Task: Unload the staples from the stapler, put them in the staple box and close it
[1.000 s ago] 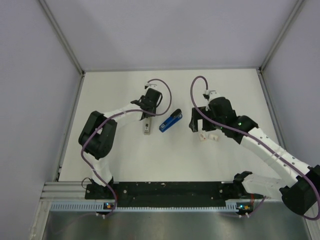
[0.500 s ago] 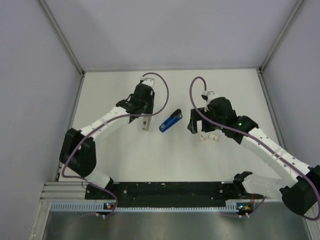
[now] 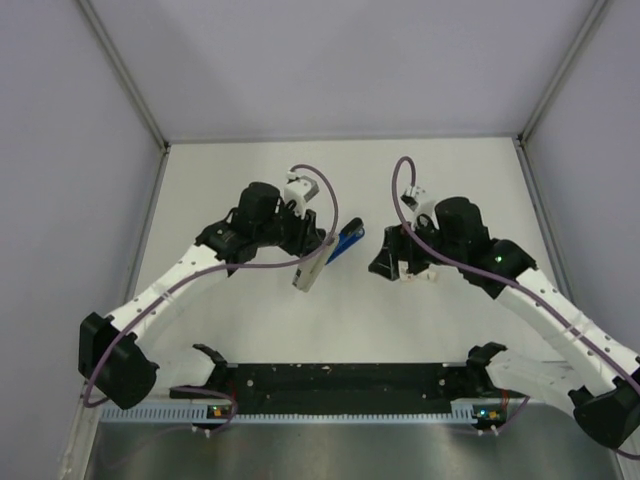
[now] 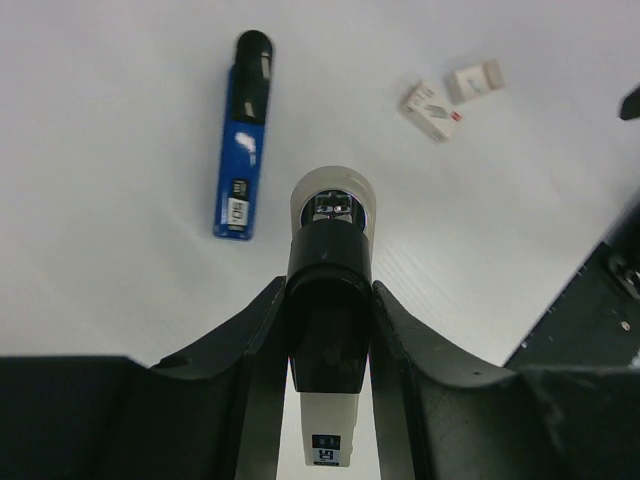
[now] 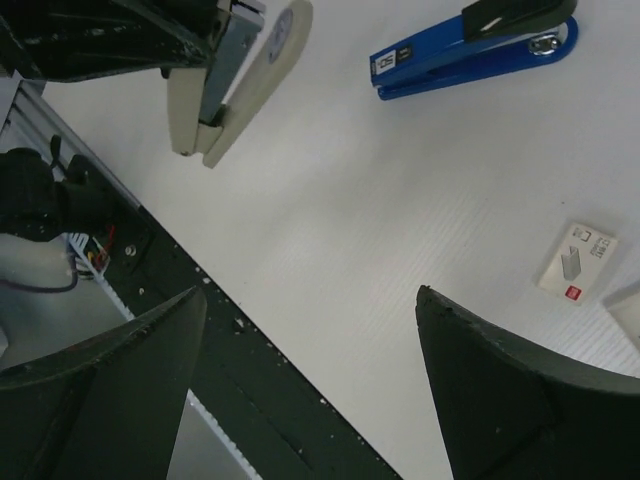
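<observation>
The blue stapler [image 3: 345, 240] [image 4: 243, 135] [image 5: 470, 45] lies flat on the white table, held by neither gripper. Two small whitish staples blocks [image 4: 430, 110] [image 4: 475, 80] [image 5: 577, 262] rest on the table to its right. My left gripper [image 3: 312, 250] [image 4: 330, 290] is shut on a grey-beige stapler with a black top [image 3: 306, 274] [image 5: 235, 85]. It holds the stapler tilted above the table, just left of the blue one. My right gripper [image 3: 385, 264] [image 5: 308, 300] hangs open and empty to the right of the blue stapler, over the staples.
A black mounting rail [image 3: 340, 380] [image 5: 250, 380] runs along the table's near edge. Pale walls with metal frame posts [image 3: 125, 80] close in the table on the left, back and right.
My left arm has carried the grey stapler nearer and to the right, up beside the blue stapler. My right gripper has shifted slightly left, its jaws a little narrower.
</observation>
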Robot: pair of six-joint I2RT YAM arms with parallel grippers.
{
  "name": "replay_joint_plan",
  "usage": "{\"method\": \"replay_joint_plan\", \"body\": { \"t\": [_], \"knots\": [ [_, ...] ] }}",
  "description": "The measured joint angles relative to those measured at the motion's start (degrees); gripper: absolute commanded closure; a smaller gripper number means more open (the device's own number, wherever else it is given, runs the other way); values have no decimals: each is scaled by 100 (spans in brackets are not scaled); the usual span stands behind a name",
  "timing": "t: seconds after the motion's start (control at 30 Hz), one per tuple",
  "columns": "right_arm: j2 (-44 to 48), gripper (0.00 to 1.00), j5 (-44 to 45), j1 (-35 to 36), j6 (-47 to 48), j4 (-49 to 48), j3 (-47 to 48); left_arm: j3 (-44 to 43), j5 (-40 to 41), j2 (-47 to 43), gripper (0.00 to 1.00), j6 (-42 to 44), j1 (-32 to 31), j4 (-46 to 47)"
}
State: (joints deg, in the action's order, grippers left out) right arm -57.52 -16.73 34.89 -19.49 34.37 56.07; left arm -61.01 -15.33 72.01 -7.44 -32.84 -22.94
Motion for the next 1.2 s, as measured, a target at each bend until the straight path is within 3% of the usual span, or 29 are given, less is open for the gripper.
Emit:
{"method": "replay_joint_plan", "body": {
  "t": [0.27, 0.53, 1.2],
  "knots": [
    [592, 16, -879, 76, 483, -13, -2, 81, -2162, -413, 100, 181, -186, -76],
    [881, 16, -1499, 350, 1056, -83, 0, 83, -3491, -654, 100, 238, -286, -129],
    [94, 20, -2140, 1016, 2061, -247, 597, 146, -4190, -780, 100, 387, -645, -317]
  ]
}}
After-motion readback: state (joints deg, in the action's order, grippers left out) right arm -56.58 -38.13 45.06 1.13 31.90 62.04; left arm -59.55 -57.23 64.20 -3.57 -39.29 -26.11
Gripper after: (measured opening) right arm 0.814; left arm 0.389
